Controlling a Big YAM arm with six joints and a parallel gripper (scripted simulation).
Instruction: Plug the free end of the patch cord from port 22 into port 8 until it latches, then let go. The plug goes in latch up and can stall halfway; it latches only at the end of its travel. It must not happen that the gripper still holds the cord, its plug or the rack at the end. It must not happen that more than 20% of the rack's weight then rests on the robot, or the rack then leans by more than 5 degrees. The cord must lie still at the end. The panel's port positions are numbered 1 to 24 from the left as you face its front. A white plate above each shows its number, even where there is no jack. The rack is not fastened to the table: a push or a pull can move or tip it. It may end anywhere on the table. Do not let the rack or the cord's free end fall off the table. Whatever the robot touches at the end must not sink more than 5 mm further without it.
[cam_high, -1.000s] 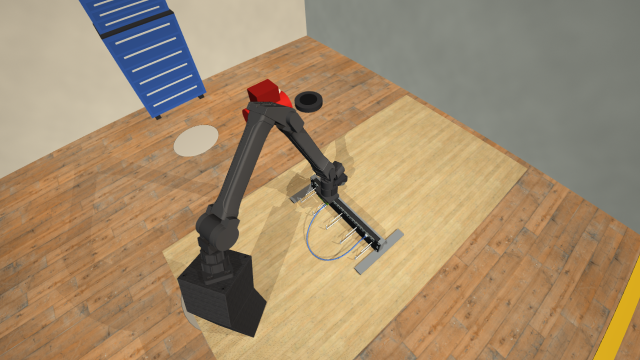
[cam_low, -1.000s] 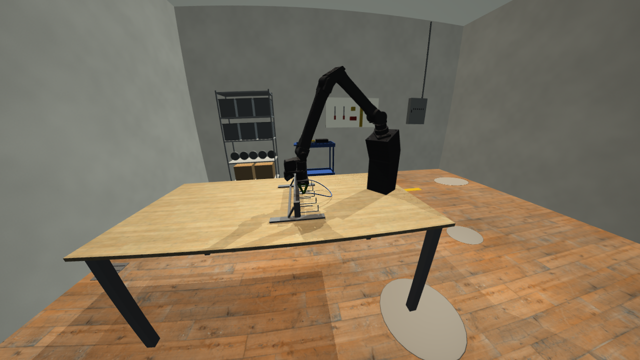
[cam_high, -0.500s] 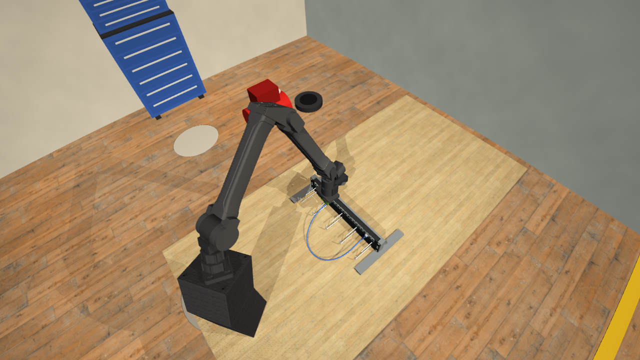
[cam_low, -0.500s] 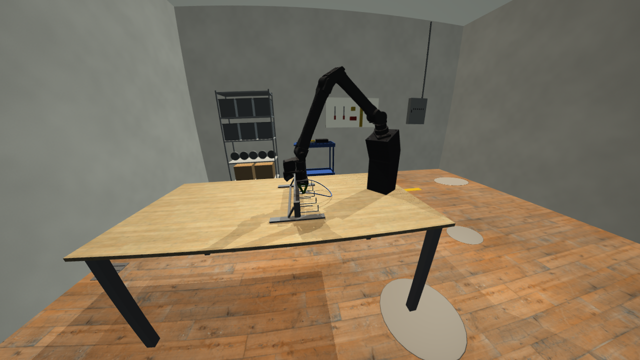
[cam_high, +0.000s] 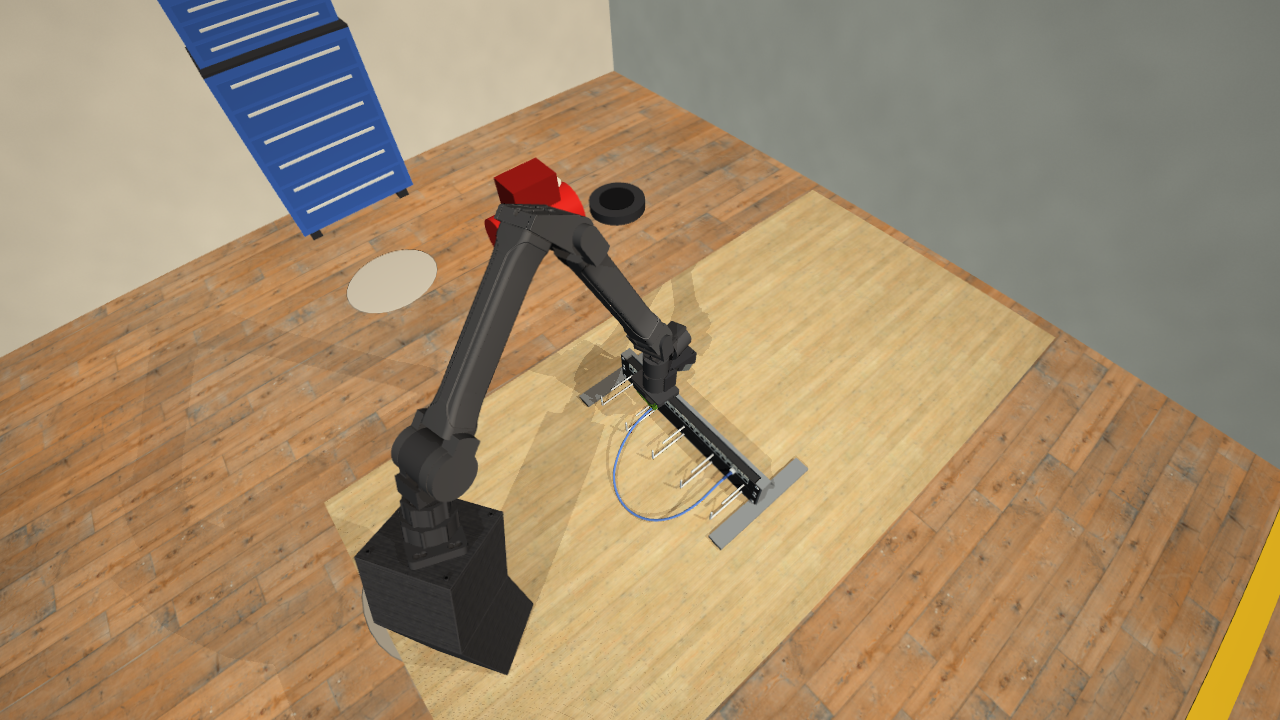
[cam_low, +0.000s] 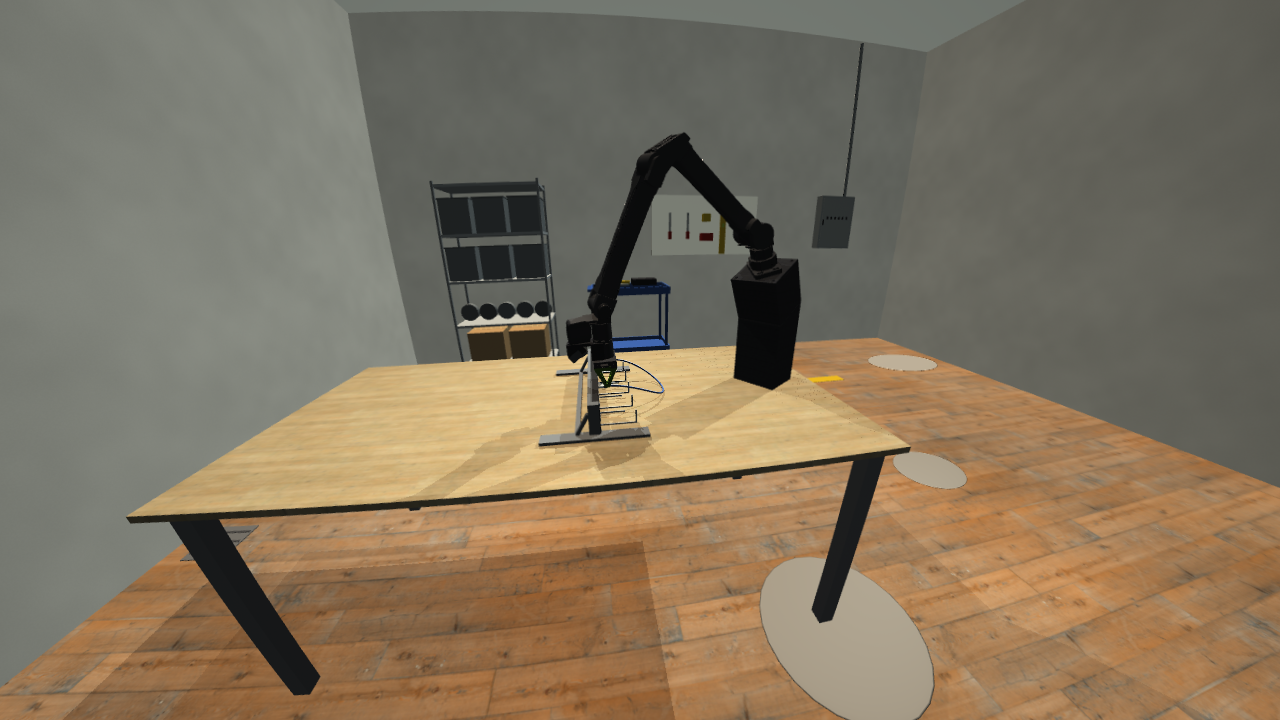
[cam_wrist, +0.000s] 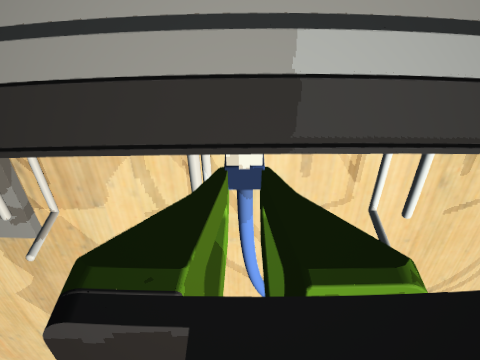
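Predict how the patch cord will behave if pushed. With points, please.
The blue cord (cam_high: 614, 465) (cam_wrist: 245, 215) likely flexes rather than shoves straight, since it bows in a wide loop. It seems light, being thin. Its plug (cam_wrist: 244, 180), gripped by the pincer (cam_wrist: 244, 181), looks stiffer, being blocky.

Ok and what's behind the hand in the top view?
Behind the hand, part of the rack's long black panel shows on either side. The stretch directly behind is covered, so its ports can't be seen.

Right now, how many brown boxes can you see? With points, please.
2. One brown box (cam_low: 487, 344) is on the left, the other brown box (cam_low: 528, 341) right beside it, low on the tall shelves (cam_low: 487, 188) at the back. More may be hidden behind them.
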